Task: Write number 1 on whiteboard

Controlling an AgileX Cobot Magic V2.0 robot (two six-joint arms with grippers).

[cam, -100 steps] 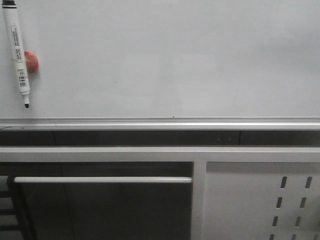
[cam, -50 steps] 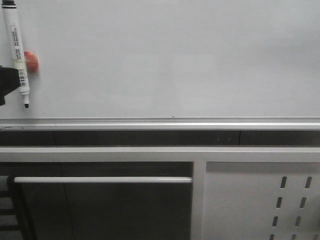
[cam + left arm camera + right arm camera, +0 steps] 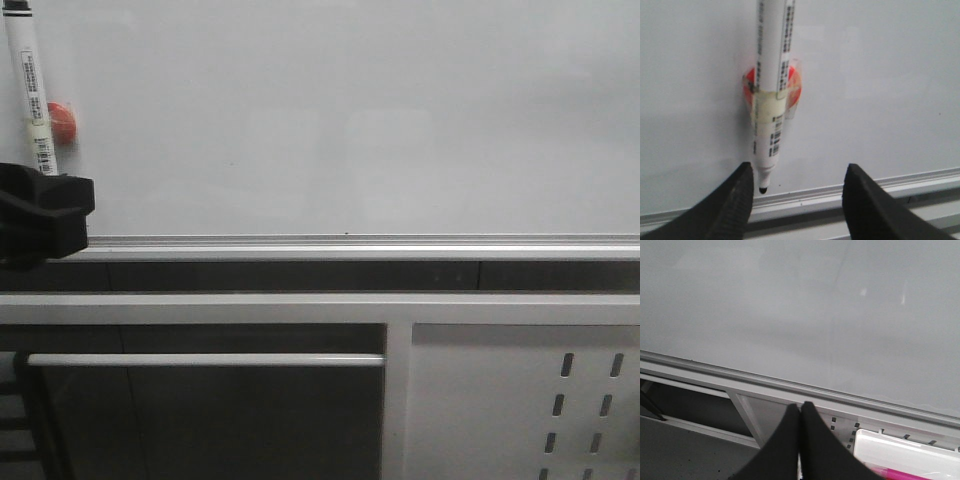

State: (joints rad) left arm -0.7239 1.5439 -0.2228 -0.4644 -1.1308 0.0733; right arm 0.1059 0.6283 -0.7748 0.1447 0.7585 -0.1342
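The whiteboard (image 3: 350, 120) fills the upper half of the front view, glossy and blank, with no number 1 on it yet; its silver bottom rail (image 3: 350, 245) runs the full width above a grey frame and a white perforated panel (image 3: 530, 400) at lower right. At the board's far left a white marker (image 3: 30, 90) hangs upright, tip down, taped to a red magnet (image 3: 62, 122), and the left gripper (image 3: 45, 215) has its dark body just under the marker, hiding the tip; its jaws cannot be judged from here. In the left wrist view the left gripper (image 3: 797, 197) is spread wide, its two black fingers (image 3: 737, 200) standing either side of the marker (image 3: 771, 75), whose black tip (image 3: 763, 189) sits just beside the left-hand finger and nearly against it, while the other finger is well apart. The yellowish tape (image 3: 771, 105) wraps the barrel against the red magnet (image 3: 795, 82). I judge the step in hand to be the approach to take the marker; the next move calls for centring the barrel between the jaws, rising to clasp it above the tip, closing, then pulling it free of the board. In the right wrist view the right gripper (image 3: 800, 412) has its jaws pressed together on nothing, pointing toward the bare whiteboard (image 3: 800, 305) and its rail, idle, with a white tray (image 3: 900, 447) holding something pink (image 3: 895, 473) near it.
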